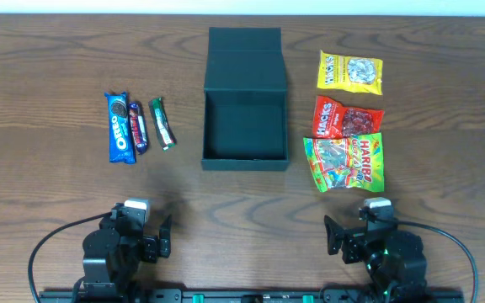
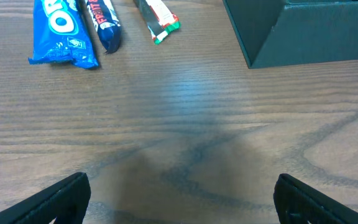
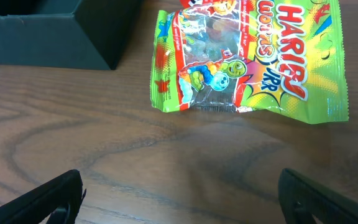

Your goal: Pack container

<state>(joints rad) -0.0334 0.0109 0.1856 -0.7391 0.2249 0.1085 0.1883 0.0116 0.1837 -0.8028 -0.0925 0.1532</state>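
Container (image 1: 245, 162) sits open and empty in the middle of the counter (image 1: 49, 177), so we judge packing unstarted: our left pincer (image 2: 179, 196) and right pincer (image 3: 180, 196), both spread wide and empty, must first fetch 1 snack.

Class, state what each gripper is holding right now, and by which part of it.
Nothing is held: the left gripper and the right gripper both stand open and empty.
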